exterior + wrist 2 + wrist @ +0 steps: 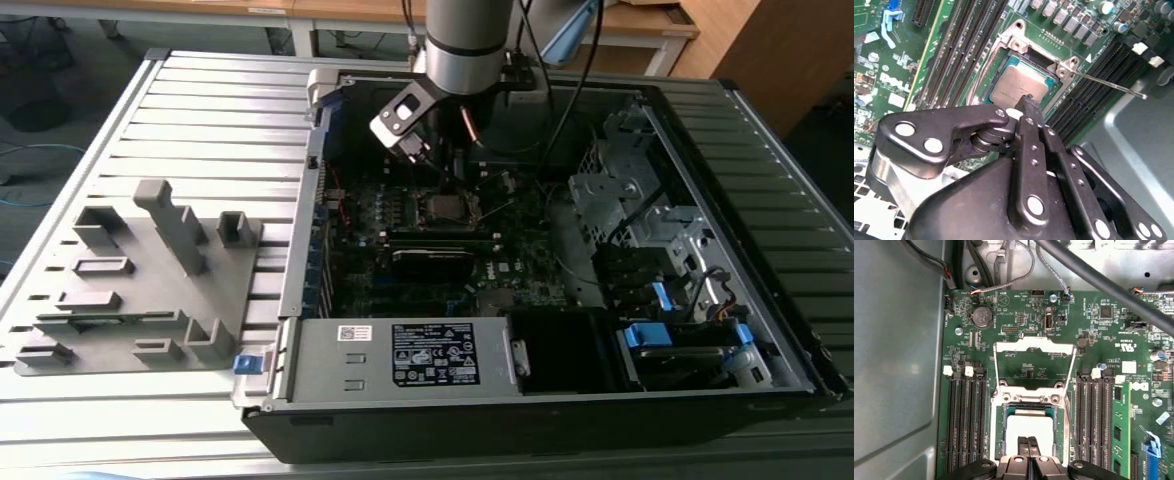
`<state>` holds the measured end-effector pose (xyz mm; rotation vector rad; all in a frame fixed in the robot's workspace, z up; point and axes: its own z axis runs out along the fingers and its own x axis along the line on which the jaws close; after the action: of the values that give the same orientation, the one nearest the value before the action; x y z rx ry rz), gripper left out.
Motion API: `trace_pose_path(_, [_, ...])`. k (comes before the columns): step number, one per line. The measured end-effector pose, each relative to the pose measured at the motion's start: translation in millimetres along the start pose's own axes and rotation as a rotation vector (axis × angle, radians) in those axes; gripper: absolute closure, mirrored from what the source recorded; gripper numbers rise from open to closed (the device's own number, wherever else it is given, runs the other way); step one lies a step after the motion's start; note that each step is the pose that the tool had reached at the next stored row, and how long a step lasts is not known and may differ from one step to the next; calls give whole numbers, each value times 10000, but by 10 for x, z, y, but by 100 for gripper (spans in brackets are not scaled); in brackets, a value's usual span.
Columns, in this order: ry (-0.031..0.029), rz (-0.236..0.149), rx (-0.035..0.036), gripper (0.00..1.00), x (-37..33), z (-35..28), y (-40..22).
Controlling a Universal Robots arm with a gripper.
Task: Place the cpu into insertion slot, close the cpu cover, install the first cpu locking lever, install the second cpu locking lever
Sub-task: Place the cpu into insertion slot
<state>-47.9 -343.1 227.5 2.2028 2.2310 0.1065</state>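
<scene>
Open cpu cover (1034, 345), cpu (1024, 427) lying in the socket (999, 435).
The gripper (1028, 441) is pinched closed, holding nothing, with its tips at the cpu's top.

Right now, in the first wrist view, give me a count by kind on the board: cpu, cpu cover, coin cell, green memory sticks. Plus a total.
cpu: 1
cpu cover: 1
coin cell: 1
green memory stick: 1
Total: 4

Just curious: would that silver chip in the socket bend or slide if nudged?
The cpu is probably stiff: its top looks like flat metal. That smooth face seems slippery. Recessed in the socket, it likely won't slide.
</scene>
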Motion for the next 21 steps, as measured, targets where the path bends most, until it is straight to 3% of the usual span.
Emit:
trace_pose_path(10, [-1,0,1,89,1,-29,2])
trace_pose_path(12, [1,0,0,89,3,-74,4])
trace_pose_path(21, [-5,0,3,89,3,-85,4])
